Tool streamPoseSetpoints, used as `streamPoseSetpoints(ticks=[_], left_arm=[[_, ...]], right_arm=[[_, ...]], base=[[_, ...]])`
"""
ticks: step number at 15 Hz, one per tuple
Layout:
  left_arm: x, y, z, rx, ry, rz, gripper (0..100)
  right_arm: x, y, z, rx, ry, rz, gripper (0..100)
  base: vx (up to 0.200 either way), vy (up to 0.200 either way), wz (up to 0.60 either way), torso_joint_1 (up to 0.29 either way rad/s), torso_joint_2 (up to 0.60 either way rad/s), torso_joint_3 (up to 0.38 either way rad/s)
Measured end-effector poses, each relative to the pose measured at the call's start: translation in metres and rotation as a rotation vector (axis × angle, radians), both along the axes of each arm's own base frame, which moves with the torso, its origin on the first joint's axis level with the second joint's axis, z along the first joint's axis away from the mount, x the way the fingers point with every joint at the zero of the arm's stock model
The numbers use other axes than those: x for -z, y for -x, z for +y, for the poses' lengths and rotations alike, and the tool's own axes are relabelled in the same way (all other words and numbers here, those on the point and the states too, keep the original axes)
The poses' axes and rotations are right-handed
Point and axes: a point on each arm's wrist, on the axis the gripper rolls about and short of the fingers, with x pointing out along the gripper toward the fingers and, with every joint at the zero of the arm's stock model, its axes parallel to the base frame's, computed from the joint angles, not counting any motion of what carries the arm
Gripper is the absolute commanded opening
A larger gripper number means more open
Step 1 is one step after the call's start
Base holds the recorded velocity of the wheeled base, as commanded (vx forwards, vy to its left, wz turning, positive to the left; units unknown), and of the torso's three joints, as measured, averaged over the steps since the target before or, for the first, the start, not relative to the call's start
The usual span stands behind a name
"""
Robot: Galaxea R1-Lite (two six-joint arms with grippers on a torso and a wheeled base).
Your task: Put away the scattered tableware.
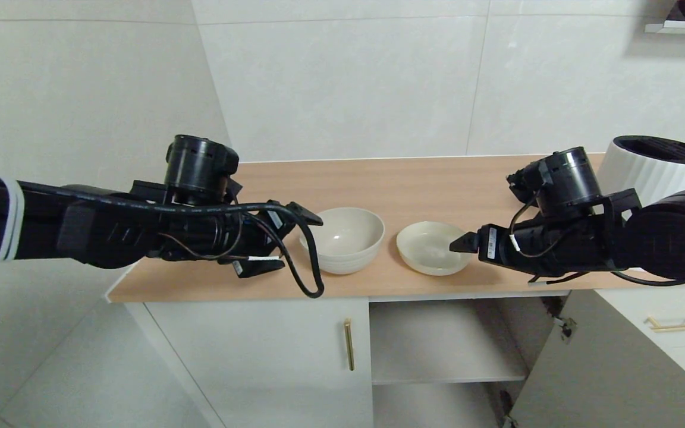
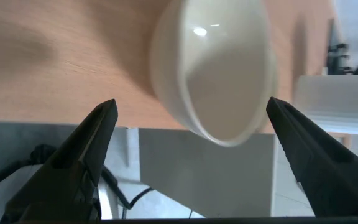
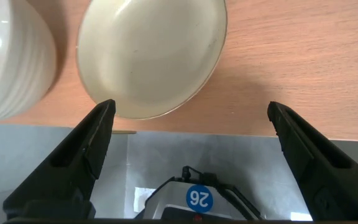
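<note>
Two pale bowls stand near the front edge of the wooden counter (image 1: 426,184). The deeper white bowl (image 1: 345,238) (image 2: 222,68) is on the left, and my left gripper (image 1: 301,242) (image 2: 191,106) is open just to its left, level with its rim, holding nothing. The shallow cream dish (image 1: 431,246) (image 3: 151,56) sits to the right of it. My right gripper (image 1: 458,245) (image 3: 191,107) is open at the dish's right rim, fingers spread wide and empty. The deep bowl (image 3: 11,56) also appears beside the dish in the right wrist view.
A white ribbed cylinder (image 1: 657,166) stands on the counter at the far right, behind my right arm. Below the counter, a cabinet compartment with a shelf (image 1: 443,339) is open, its door (image 1: 592,368) swung out to the right. A closed door with a gold handle (image 1: 348,345) is left of it.
</note>
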Motion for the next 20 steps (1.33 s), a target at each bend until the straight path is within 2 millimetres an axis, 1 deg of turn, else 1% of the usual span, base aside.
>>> streamPoseSetpoints(ticks=[4, 8, 9, 15, 17, 20], left_arm=[[0.017, -0.011, -0.005, 0.001, -0.014, 0.042, 100], [0.023, -0.015, -0.007, 0.001, -0.021, 0.056, 100], [0.024, -0.015, -0.007, -0.001, -0.023, 0.056, 0], [0.022, -0.014, -0.006, -0.009, -0.028, 0.048, 0], [0.019, -0.013, -0.006, -0.008, -0.025, 0.042, 0], [0.012, -0.007, -0.004, 0.0, -0.02, 0.032, 0]], right_arm=[[0.003, -0.001, 0.001, 0.0, 0.004, 0.008, 100], [0.004, -0.002, 0.001, 0.001, 0.005, 0.009, 100], [0.003, -0.002, 0.001, 0.001, 0.004, 0.009, 100], [0.007, 0.0, 0.0, -0.002, 0.013, 0.023, 100], [0.009, 0.001, 0.0, -0.006, 0.016, 0.022, 100], [0.005, -0.001, 0.002, 0.013, 0.018, -0.021, 100]], base=[[0.0, 0.0, 0.0, 0.0, 0.0, 0.0], [0.0, 0.0, 0.0, 0.0, 0.0, 0.0], [0.0, 0.0, 0.0, 0.0, 0.0, 0.0], [0.0, 0.0, 0.0, 0.0, 0.0, 0.0], [0.0, 0.0, 0.0, 0.0, 0.0, 0.0], [0.0, 0.0, 0.0, 0.0, 0.0, 0.0]])
